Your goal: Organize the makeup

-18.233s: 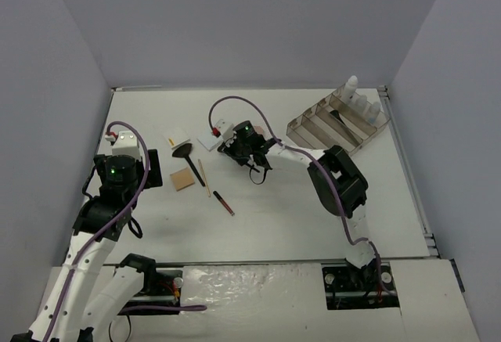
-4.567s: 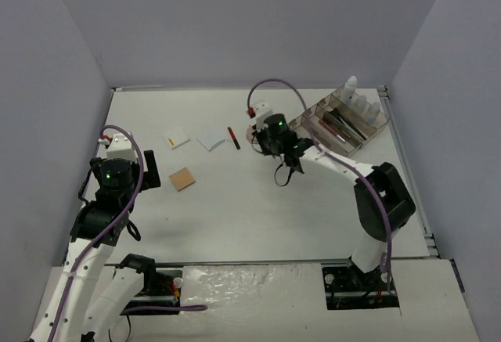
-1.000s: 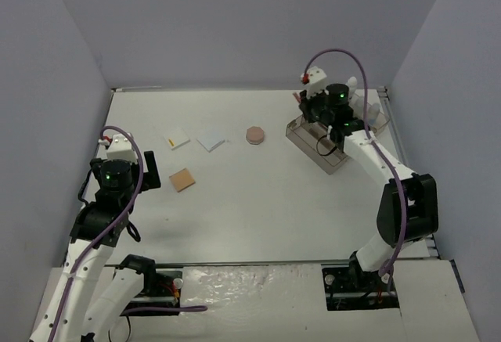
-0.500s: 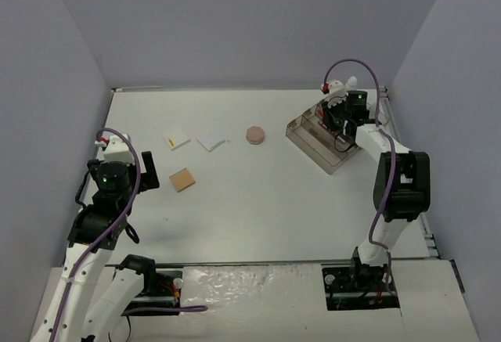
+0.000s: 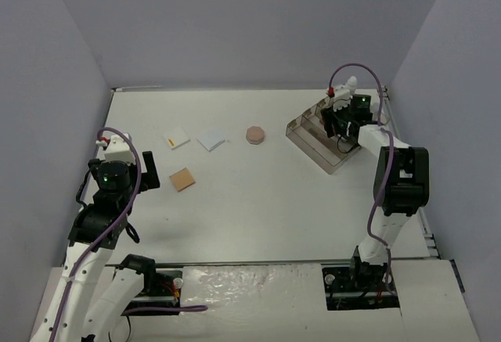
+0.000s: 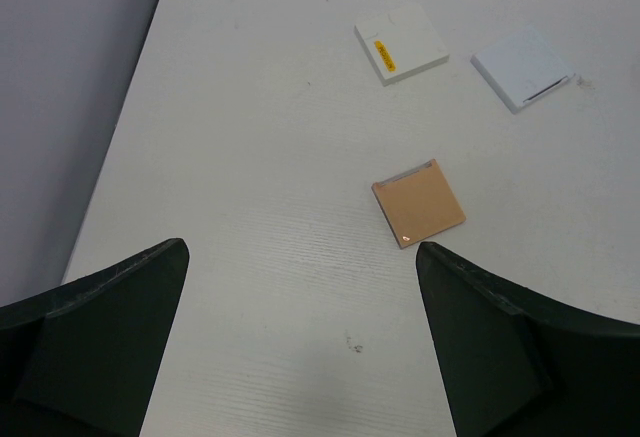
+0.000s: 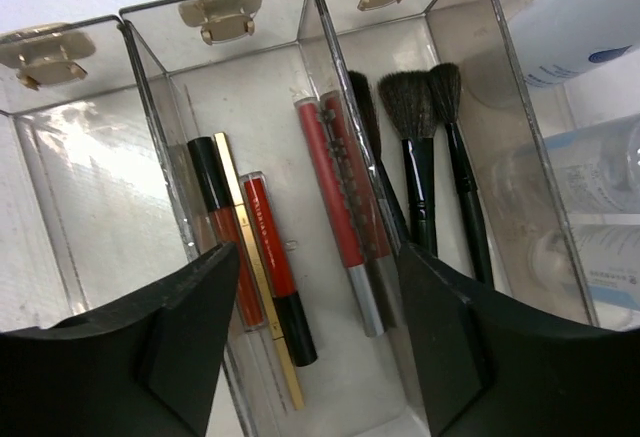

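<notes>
My right gripper (image 7: pixel 320 352) hangs open over the clear smoky tray (image 7: pixel 150 87), nothing between its fingers. Below it a red-and-black pencil (image 7: pixel 278 269) lies in a compartment beside a thin wooden pencil (image 7: pixel 258 307). The same compartment holds red pencils (image 7: pixel 340 207), then come black brushes (image 7: pixel 415 157) and white-capped bottles (image 7: pixel 570 27). On the table lie a pink compact (image 5: pixel 255 135), a white pad (image 5: pixel 178 138), a pale-blue pad (image 5: pixel 211 139) and a tan pad (image 5: pixel 182 178). My left gripper (image 6: pixel 300 357) is open above bare table, just short of the tan pad (image 6: pixel 419 203).
The tray (image 5: pixel 313 148) sits at the back right near the table edge and side wall, with my right gripper (image 5: pixel 344 125) above it. My left gripper (image 5: pixel 145 176) hovers near the left wall. The white pad (image 6: pixel 401 44) and pale-blue pad (image 6: pixel 523 53) lie beyond the tan one.
My right gripper moved right over the tray and opened; the red-and-black pencil now lies loose in its compartment. The left arm has barely moved.
</notes>
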